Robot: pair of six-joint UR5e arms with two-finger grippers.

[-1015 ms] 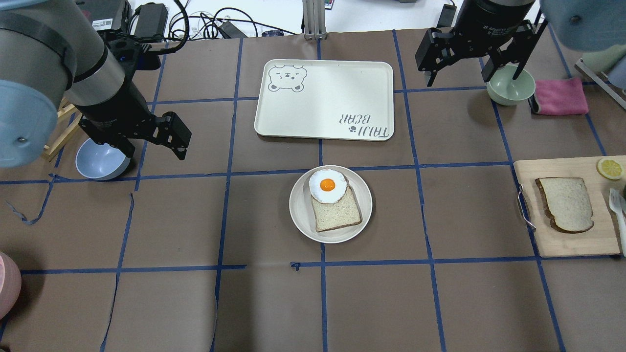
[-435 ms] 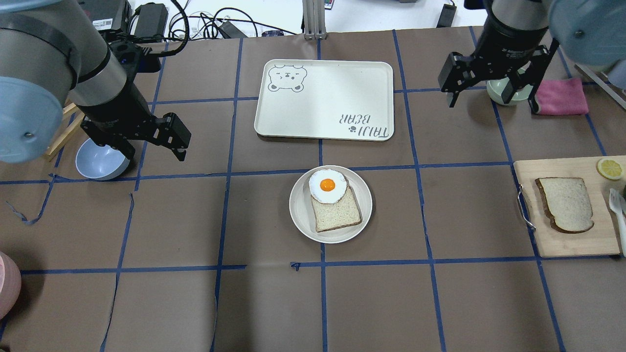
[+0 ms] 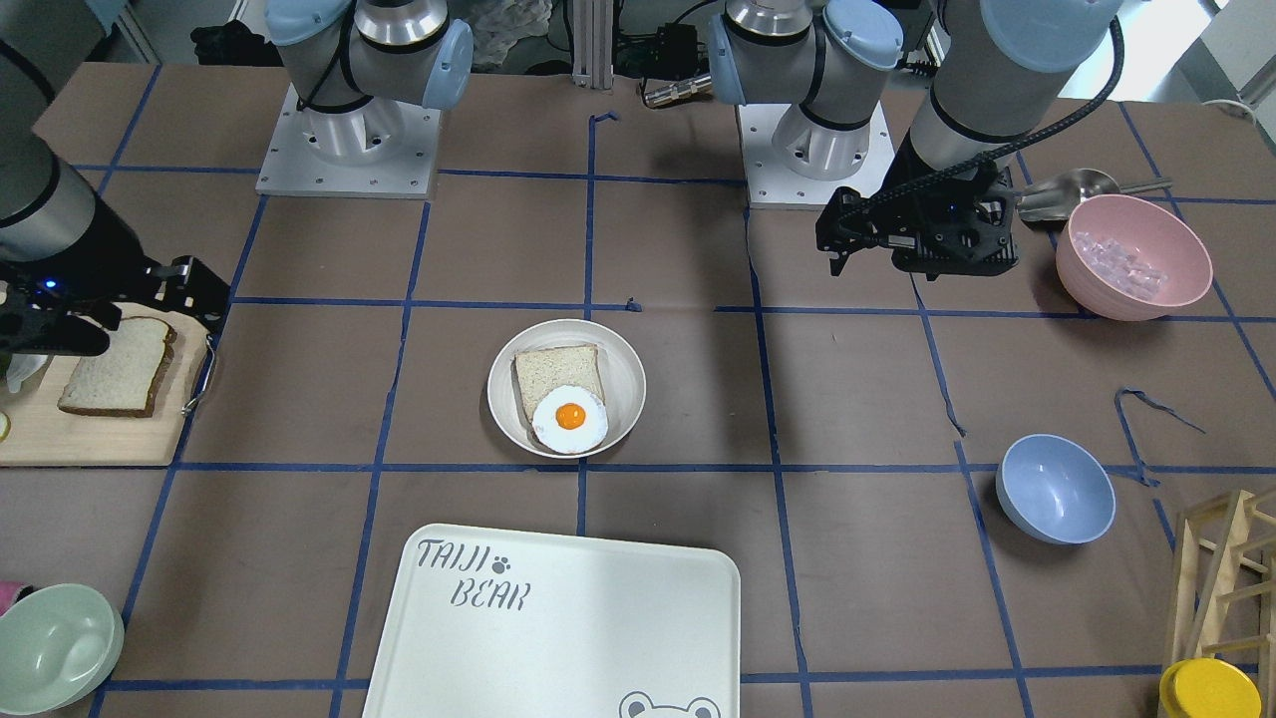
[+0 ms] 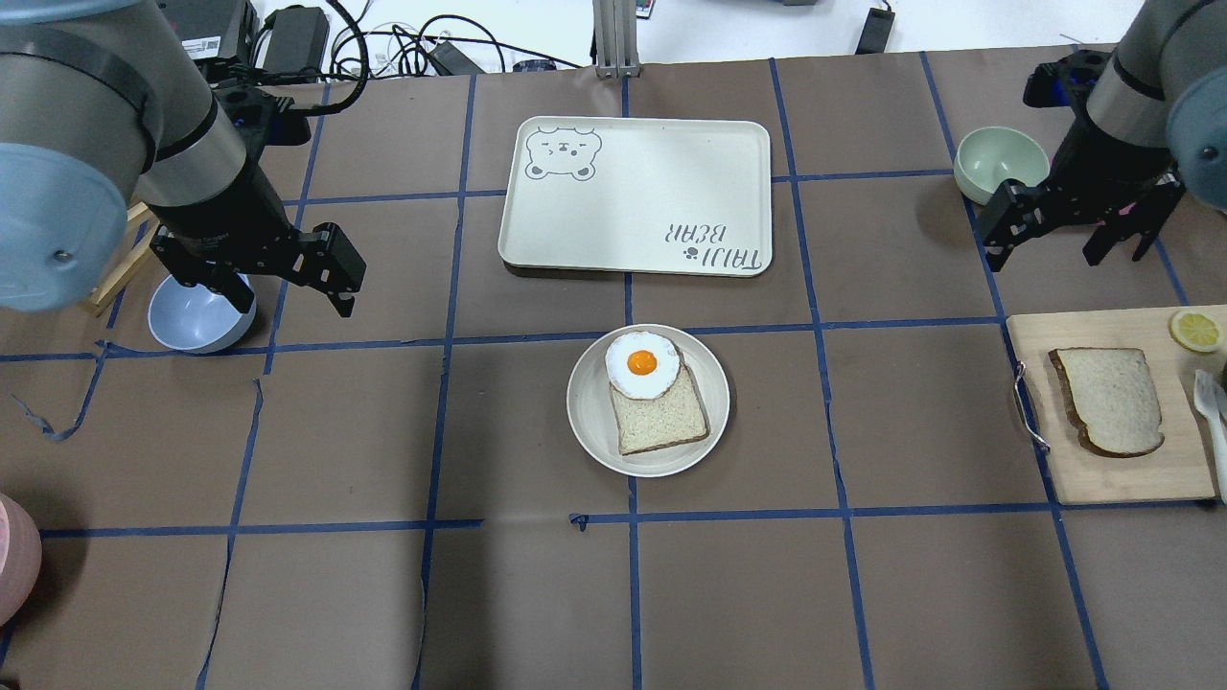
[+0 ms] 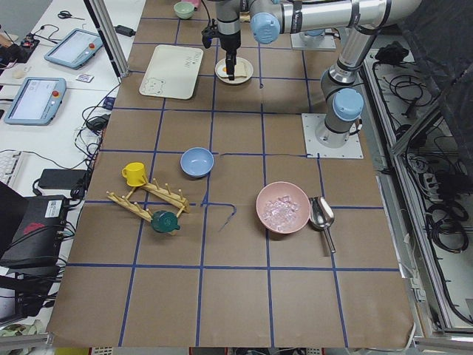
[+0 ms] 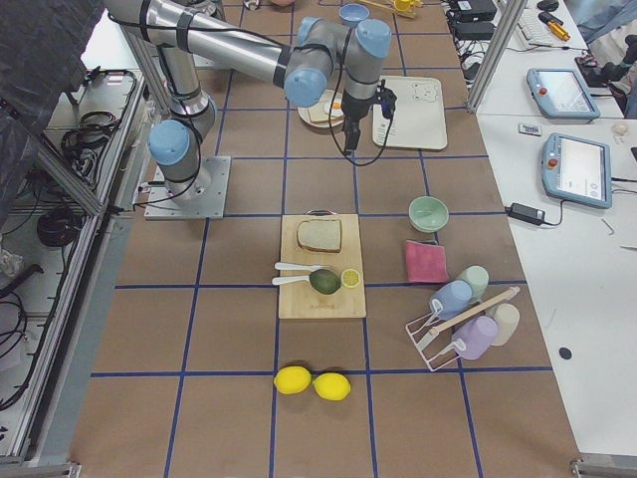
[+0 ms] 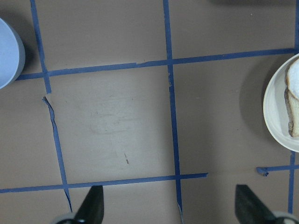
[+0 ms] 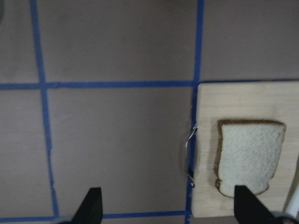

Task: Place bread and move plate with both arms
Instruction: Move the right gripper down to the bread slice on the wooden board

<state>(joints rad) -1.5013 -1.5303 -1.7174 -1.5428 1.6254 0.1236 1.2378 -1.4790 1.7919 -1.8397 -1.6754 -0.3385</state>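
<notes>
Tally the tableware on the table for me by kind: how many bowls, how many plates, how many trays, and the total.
Bowls: 3 - pale green bowl, blue bowl, pink bowl
Plates: 1 - cream plate
Trays: 1 - bear tray
Total: 5

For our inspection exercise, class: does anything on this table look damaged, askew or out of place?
A strip of blue tape has peeled loose and curls off the brown paper near the pale blue bowl. The fried egg sits off-centre, overhanging the pale square bread slice on the round cream plate.
</notes>
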